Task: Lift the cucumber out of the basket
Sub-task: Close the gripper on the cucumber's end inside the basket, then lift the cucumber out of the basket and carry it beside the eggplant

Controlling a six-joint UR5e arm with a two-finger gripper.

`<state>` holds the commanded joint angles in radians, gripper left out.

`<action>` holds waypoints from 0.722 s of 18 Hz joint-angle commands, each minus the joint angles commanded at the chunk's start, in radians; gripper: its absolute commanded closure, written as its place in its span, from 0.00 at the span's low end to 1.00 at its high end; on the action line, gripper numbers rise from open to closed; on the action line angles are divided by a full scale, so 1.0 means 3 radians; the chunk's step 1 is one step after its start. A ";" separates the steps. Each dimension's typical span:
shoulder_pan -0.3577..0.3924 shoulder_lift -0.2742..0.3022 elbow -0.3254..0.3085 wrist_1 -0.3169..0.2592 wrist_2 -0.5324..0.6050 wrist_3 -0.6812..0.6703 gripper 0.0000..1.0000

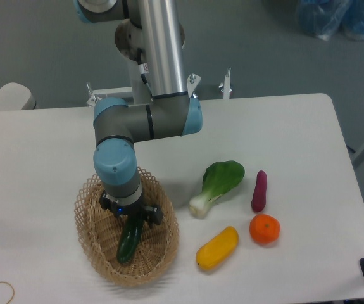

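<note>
The dark green cucumber (129, 243) lies tilted inside the tan wicker basket (159, 253) at the front left of the table. My gripper (133, 219) points straight down into the basket, right at the cucumber's upper end. Its dark fingers (154, 216) stand on either side of that end. The wrist hides the fingertips, so I cannot see whether they press on the cucumber. The cucumber's lower end rests towards the basket's front wall.
A bok choy (218, 184), a purple eggplant (259, 190), an orange (264, 228) and a yellow vegetable (218, 247) lie to the right of the basket. The table's front edge is close below the basket. A thin cord loop (6, 289) lies at the front left.
</note>
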<state>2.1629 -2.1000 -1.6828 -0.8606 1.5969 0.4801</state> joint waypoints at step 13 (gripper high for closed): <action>0.0056 0.0143 0.0117 -0.0020 0.0015 0.0066 0.64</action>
<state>2.1797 -2.0572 -1.6476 -0.8667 1.6015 0.5000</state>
